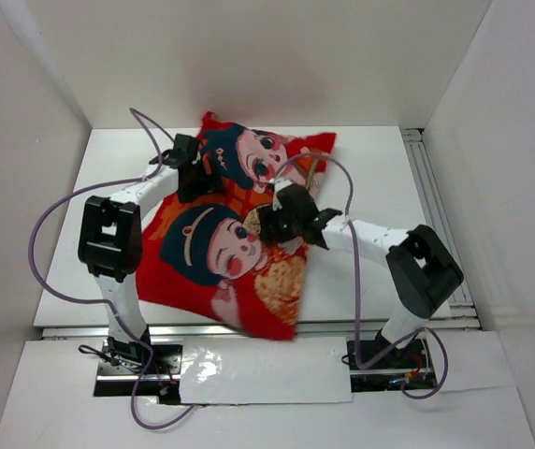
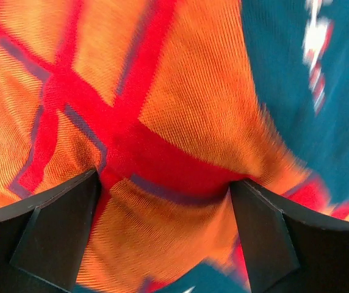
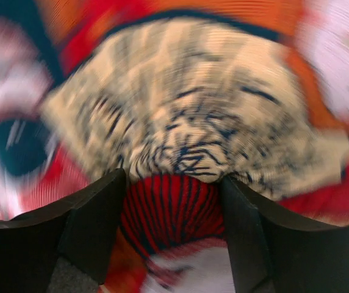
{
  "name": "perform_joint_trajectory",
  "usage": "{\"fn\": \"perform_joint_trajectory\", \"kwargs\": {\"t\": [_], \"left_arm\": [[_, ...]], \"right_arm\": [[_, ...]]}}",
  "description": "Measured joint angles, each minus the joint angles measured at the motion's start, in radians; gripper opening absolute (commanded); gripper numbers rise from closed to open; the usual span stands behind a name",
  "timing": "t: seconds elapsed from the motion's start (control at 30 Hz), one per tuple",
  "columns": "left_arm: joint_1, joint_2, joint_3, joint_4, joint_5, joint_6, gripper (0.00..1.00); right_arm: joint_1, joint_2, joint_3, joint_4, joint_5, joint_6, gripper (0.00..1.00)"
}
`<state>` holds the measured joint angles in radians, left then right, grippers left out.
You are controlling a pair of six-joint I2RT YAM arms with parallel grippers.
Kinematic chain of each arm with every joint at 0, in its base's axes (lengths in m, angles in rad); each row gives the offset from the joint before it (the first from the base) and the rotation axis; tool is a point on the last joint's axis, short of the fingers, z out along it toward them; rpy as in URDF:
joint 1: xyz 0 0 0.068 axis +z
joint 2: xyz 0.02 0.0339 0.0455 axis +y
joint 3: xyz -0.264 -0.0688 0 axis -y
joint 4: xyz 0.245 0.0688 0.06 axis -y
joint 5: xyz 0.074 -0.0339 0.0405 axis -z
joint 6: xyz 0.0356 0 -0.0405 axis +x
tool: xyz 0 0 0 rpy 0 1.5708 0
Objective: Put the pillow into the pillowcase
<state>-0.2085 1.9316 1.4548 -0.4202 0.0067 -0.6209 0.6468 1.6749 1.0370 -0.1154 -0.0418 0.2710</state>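
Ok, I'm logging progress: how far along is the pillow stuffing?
Looks done: the pillowcase lies plump, no bare pillow showing, so it is likely inside. In hand: the left gripper, open, and the right gripper press onto its print; the right's grip is unclear. Remaining: probably more smoothing, then letting go and withdrawing.

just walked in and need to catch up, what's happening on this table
Both arms are bent over the red pillowcase, which lies printed side up on the white table. The left gripper sits close over its orange-and-red pattern with jaws wide open. The right gripper straddles the tan fan print near the middle; whether it pinches the cloth is unclear. No cream pillow shows, so whether it is inside the case cannot be told.
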Motion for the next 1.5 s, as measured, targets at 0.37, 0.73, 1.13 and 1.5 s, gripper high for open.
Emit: {"fn": "perform_joint_trajectory", "kwargs": {"t": [0.37, 0.73, 1.13, 1.5], "left_arm": [[-0.113, 0.34, 0.571, -0.04, 0.143, 0.161, 0.98], [-0.093, 0.093, 0.468, -0.011, 0.076, 0.175, 0.99], [0.062, -0.634, -0.319, -0.008, -0.055, 0.011, 0.99], [0.08, -0.635, -0.593, 0.066, -0.043, -0.095, 0.99]], "right_arm": [[0.34, -0.043, -0.016, -0.01, -0.245, -0.111, 0.83], [0.037, -0.369, 0.001, -0.088, 0.063, -0.032, 0.98], [-0.395, -0.282, -0.011, -0.156, 0.15, 0.046, 0.83], [-0.523, -0.262, -0.108, -0.16, -0.024, 0.029, 0.7]]}}
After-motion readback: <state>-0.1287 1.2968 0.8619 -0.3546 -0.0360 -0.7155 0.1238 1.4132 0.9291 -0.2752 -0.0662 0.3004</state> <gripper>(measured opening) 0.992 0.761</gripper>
